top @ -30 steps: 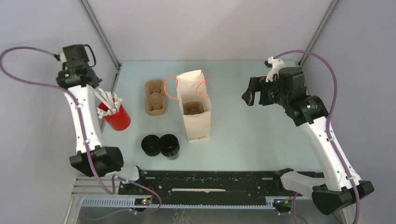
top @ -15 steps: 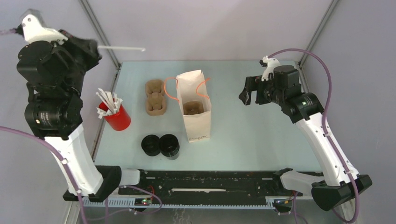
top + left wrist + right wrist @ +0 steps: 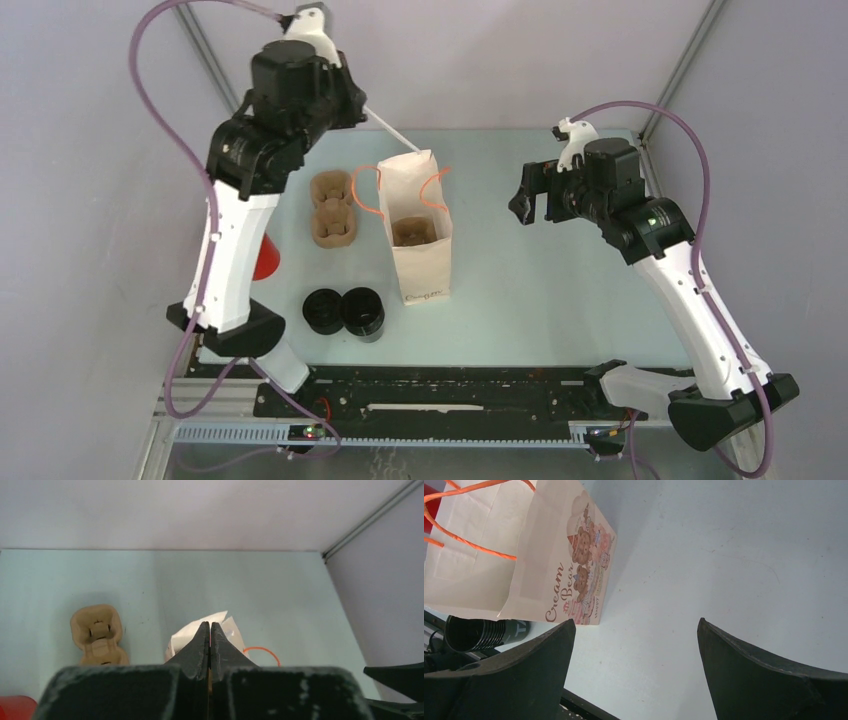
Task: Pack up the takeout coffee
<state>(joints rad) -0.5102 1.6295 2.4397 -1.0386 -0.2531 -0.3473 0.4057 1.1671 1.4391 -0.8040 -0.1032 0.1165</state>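
From above, the left pincer hangs high over the far end of the bag, clamped together on a thin white stick that slants down toward the bag's mouth. The tip looks close to the far rim. Let go off line, the stick could strike the rim and drop onto the bench, and a hard descent could tip the light bag. A carrier sits inside the bag. Two black cups stand touching on the near side of the bench, just left of the bag, not yet packed. The right pincer hovers well right of the bag, jaws apart and empty.

In the left wrist view the jaws press together with the bag's mouth below them. The stick cannot be made out here, so its hold is uncertain, and so thin a thing may slip or swing.

In the right wrist view the jaws stand wide apart. One of the cups lies by the bag's near corner. Reaching for it could clip the bag or knock the touching neighbour.
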